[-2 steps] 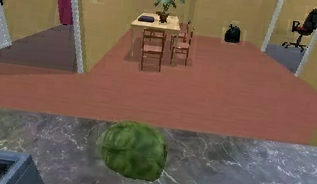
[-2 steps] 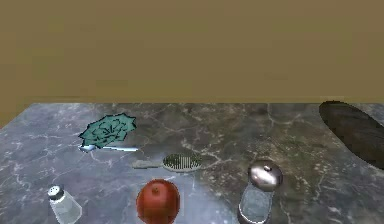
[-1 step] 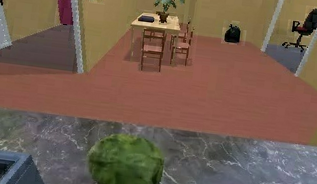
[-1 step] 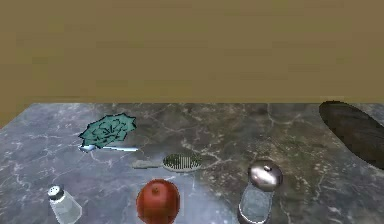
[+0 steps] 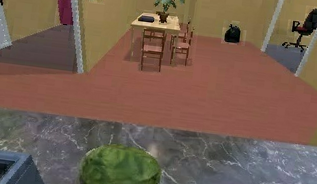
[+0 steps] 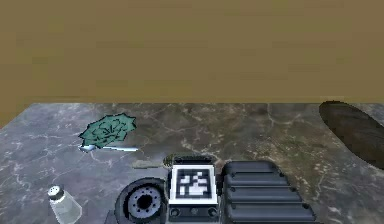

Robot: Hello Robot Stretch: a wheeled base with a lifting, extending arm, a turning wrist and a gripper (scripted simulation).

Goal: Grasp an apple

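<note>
Gripper (image 6: 142,203) sits low in arm side view: dark round body left of white marker square (image 6: 195,184), over marble counter (image 6: 250,130). Far end hard to make out, so can't tell finger state or whether it's holding anything. Salt shaker (image 6: 65,205) just left of it, green leaf (image 6: 108,130) farther out. Apple? Only candidate is bumpy green ball (image 5: 119,173) on counter, forward view's bottom middle, can't say for sure. Past counter edge: wide red-brown floor (image 5: 206,96), table (image 5: 156,23) and chairs well back.

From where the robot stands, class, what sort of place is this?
Probably a home's open kitchen-dining area: a marble counter up close, a dining table with wooden chairs beyond.
</note>
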